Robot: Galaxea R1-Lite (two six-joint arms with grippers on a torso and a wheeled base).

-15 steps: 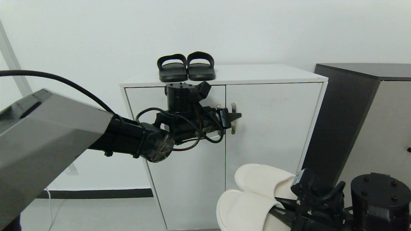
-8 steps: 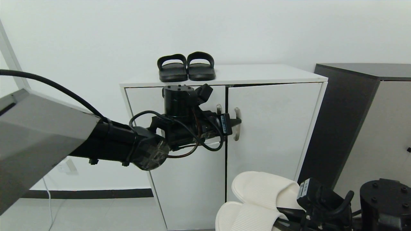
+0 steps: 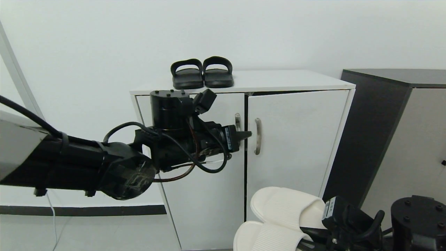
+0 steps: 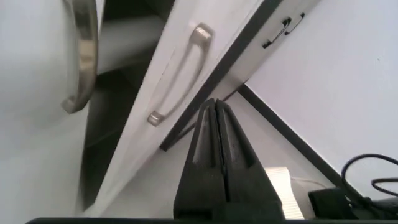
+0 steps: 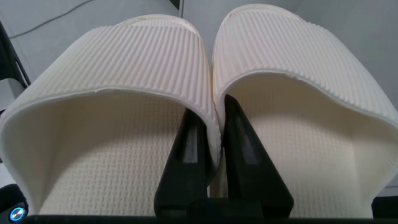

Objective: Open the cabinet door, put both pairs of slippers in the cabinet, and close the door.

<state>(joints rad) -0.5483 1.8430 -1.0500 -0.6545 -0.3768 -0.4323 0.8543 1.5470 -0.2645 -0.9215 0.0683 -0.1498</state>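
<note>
Cabinet's right door (image 3: pixel 296 139) is standing ajar; its rigid metal handle (image 3: pixel 257 136) suits a mid-bar hook. The left gripper (image 3: pixel 246 134) is hovering just left of it, pressed together and empty. Low at near right, the right gripper (image 5: pixel 212 118) is pinching the cream slippers (image 3: pixel 278 209) by their inner walls; they look soft and light. The black slippers (image 3: pixel 202 73) are sitting on the cabinet top (image 3: pixel 285 81).

A white cabinet (image 3: pixel 202 202) is seen at centre frame, its right door (image 3: pixel 296 139) slightly ajar. Black slippers (image 3: pixel 188 78) are set side by side on top; cream ribbed slippers (image 3: pixel 282 202) are held at lower right.
</note>
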